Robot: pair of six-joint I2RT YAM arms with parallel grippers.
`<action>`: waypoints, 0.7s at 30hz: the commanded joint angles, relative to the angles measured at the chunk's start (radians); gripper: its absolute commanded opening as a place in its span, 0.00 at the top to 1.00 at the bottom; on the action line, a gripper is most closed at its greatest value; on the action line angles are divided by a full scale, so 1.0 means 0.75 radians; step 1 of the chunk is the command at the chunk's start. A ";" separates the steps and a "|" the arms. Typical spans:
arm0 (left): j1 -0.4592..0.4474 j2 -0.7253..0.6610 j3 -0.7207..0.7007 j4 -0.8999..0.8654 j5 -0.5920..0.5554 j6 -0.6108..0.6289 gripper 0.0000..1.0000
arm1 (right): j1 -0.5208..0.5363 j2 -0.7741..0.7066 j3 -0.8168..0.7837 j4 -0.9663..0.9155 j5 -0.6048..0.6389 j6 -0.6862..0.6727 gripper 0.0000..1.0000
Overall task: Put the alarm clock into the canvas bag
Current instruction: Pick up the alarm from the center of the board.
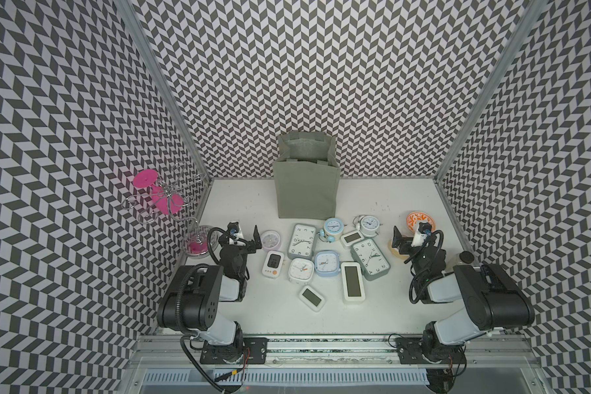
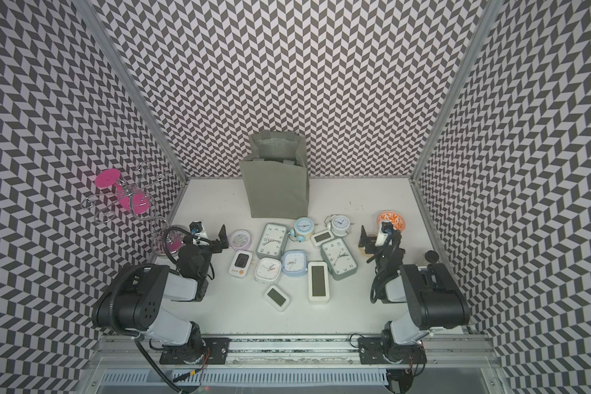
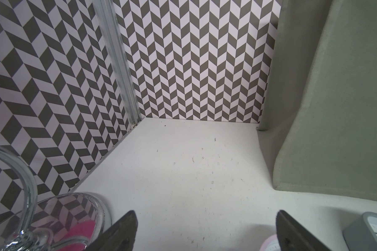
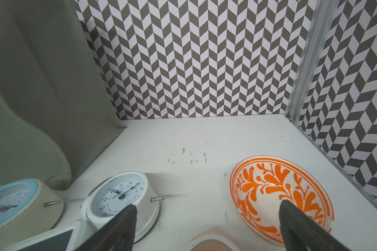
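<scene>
Left end effector (image 3: 206, 215) spread wide, with nothing gripped and only bare table (image 3: 183, 173) showing between the fingers. Just beside its right finger (image 3: 292, 234), a little pink round clock (image 3: 270, 244); hard to tell if touching. A bit further to that side, the corner of a grey box clock (image 3: 374, 230). Ahead and to its right, the canvas bag (image 3: 335, 108), standing up tall on the table by the back wall. Close on its left side, a glass stand (image 3: 74, 208) with something pink inside.

Right end effector (image 4: 208, 206) spread wide too, nothing gripped. Near its left finger (image 4: 122, 226), a white round alarm clock (image 4: 118, 195) lying face up. Further left, a cream clock with a blue face (image 4: 11, 202), right at the foot of the bag. Near its right finger (image 4: 296, 223), an orange and white bowl (image 4: 270, 184).

In both top views, a bunch of alarm clocks (image 1: 327, 262) (image 2: 294, 262) lying on the table between the two end effectors, all outside the bag. Bag open at the top, further back than both end effectors.
</scene>
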 commanded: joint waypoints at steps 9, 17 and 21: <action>-0.124 -0.445 0.180 -0.437 -0.501 -0.110 0.04 | 0.065 -0.564 0.207 -0.522 0.039 0.088 0.00; -0.261 -0.442 0.771 -0.949 -0.051 -0.265 0.04 | 0.176 -0.564 0.654 -1.177 -0.266 0.276 0.00; -0.311 -0.197 1.119 -1.262 0.281 -0.209 0.06 | 0.289 -0.414 0.806 -1.401 -0.245 0.227 0.01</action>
